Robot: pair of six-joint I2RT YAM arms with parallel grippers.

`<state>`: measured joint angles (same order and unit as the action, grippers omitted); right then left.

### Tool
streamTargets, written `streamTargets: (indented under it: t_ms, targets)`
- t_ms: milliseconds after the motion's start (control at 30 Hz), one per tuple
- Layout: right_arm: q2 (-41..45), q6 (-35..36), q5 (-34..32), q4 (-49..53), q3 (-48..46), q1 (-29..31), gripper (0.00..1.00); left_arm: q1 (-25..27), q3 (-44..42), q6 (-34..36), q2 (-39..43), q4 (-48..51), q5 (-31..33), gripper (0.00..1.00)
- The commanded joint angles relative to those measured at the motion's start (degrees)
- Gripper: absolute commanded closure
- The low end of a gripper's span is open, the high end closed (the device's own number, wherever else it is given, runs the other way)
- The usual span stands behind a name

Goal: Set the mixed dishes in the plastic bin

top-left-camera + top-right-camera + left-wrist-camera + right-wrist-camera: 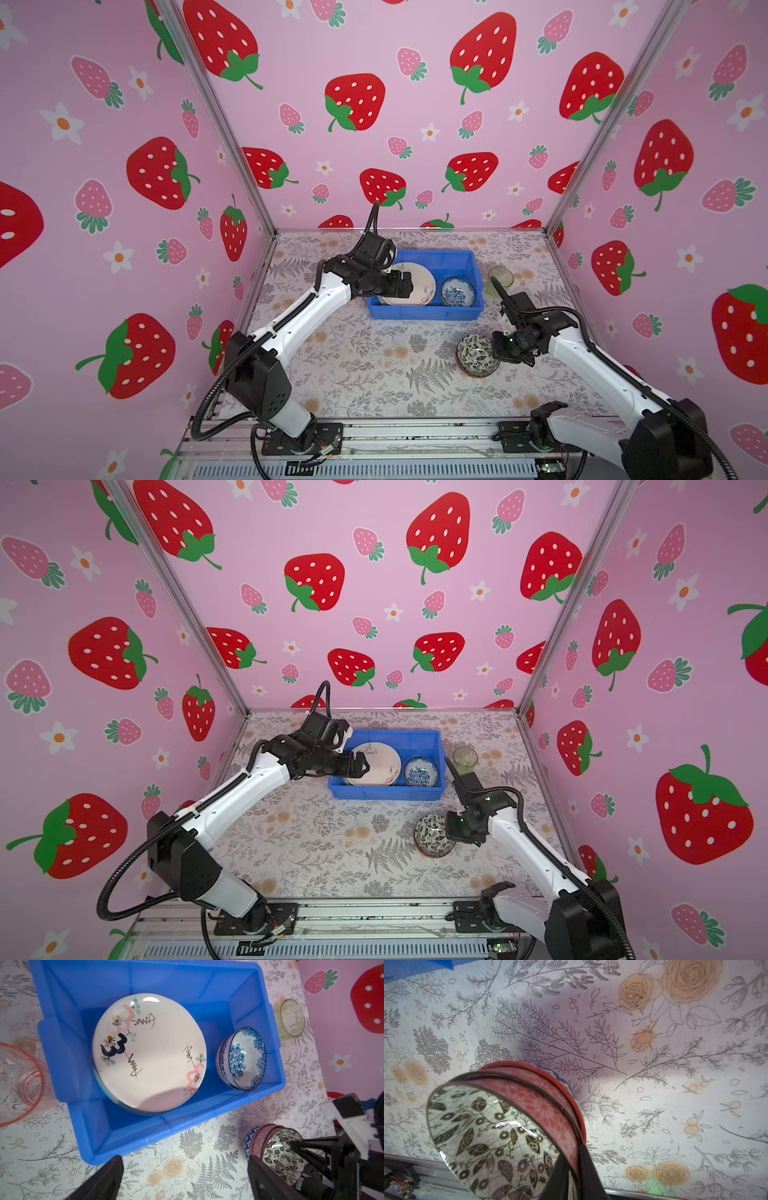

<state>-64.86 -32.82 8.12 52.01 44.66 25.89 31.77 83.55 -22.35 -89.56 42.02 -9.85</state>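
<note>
Dishes [476,359] nearest the front are three nested bowls, standing on the flowered table [353,374] toward its right side, well short of the bin. The black-and-white bowl [483,1136] sits on top, inside a red bowl [260,1136], with a blue-and-white zigzag bowl [249,1140] at the bottom. The right gripper [494,347] is at the stack's right edge. In the right wrist view its dark fingers [587,1174] are clamped across the wall of the black-and-white bowl, one inside the rim and one outside. Whether the stack is lifted off the table cannot be told.

Farther back, the blue bin [424,313] rests in the middle of the table. In its left half lies a cream plate [149,1053] with a black "3", on top of other plates whose edges just show beneath it. In the right half a blue flowered bowl [458,291] stands upright, beside the plate. The left gripper [185,1180] hangs above the bin's left front corner with its fingers spread wide and nothing between them.

A pink tumbler [18,1084] stands on the table just outside the bin's left end. A green tumbler [500,280] stands just outside its right end, toward the back.
</note>
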Motion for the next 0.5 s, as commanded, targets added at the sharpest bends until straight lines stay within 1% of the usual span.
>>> streamTargets:
  t_ms: [0,167,267,467]
  targets:
    - [-0.41,1.06,-0.51,1.30,1.70,0.39,0.88,0.17,-2.05,-2.34,3.16,0.61,0.34,0.04]
    - [-0.44,1.27,-0.65,1.39,2.74,0.44,0.92,0.54,-4.99,-3.50,5.20,1.88,-0.26,0.04]
    - [-0.09,1.34,-0.48,1.68,3.56,0.48,0.92,1.21,-5.93,-5.54,6.11,2.20,-1.09,0.04]
    - [1.29,1.66,-0.98,2.40,4.11,0.48,0.95,6.65,-6.38,-11.08,6.68,-0.12,-0.92,0.05]
